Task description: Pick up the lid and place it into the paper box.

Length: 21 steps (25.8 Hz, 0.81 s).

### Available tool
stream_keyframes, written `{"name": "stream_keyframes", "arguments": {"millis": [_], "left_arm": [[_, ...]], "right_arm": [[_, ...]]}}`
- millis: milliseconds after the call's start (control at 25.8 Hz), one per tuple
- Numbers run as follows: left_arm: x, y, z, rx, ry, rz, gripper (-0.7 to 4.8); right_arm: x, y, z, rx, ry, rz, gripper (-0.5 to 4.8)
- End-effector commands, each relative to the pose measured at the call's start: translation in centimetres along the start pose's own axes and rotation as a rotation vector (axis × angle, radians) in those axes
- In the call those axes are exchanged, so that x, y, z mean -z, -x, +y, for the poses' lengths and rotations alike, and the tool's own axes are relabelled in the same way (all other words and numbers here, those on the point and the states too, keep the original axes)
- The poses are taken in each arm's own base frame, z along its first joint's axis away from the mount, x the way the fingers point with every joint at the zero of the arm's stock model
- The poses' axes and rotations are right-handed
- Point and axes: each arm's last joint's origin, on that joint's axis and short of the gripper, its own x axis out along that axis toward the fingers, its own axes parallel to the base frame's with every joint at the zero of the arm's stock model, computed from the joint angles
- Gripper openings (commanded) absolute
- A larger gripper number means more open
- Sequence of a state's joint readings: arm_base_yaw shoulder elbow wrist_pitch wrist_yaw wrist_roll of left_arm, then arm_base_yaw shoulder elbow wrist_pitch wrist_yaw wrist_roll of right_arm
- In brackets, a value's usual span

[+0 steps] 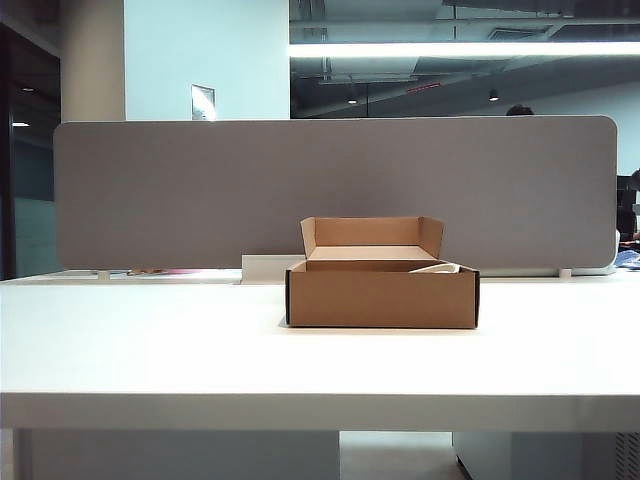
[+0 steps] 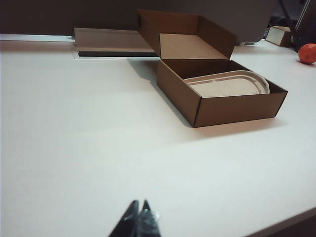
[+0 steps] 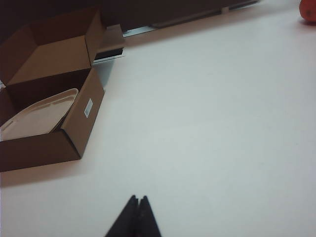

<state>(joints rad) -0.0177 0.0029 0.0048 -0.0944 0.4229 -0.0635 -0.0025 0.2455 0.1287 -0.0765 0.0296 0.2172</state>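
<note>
Resting tilted inside the paper box (image 2: 217, 106), the lid (image 2: 229, 84) looks delivered; left gripper (image 2: 140, 217) and right gripper (image 3: 136, 217), fingers together and empty, hang well apart from it, so nothing further seems required.

Bright ceiling strip light (image 1: 465, 48) washes the white tabletop (image 1: 150, 340) near glare. Paper box (image 2: 217, 94) throws a soft shadow; both wrist views look slightly soft, dark at the top edges

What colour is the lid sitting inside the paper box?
Off-white, a pale matte cream. The lid shows best in the left wrist view, inside the brown paper box.
</note>
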Motion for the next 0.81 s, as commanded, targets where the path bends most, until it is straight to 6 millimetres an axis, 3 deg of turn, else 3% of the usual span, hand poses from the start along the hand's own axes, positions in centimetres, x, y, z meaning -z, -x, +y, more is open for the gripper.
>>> {"name": "stream_keyframes", "arguments": {"millis": [39, 465, 814], "left_arm": [[0.0, 0.0, 0.0, 0.0, -0.002, 0.006, -0.05], [0.2, 0.0, 0.0, -0.001, 0.006, 0.022, -0.05], [0.4, 0.0, 0.1, -0.033, 0.014, 0.045, -0.05]], "right_arm": [[0.3, 0.5, -0.1, 0.021, 0.005, -0.003, -0.09], [2.4, 1.2, -0.6, 0.021, 0.004, -0.016, -0.09], [2.8, 1.1, -0.8, 0.052, 0.026, -0.004, -0.08]]}}
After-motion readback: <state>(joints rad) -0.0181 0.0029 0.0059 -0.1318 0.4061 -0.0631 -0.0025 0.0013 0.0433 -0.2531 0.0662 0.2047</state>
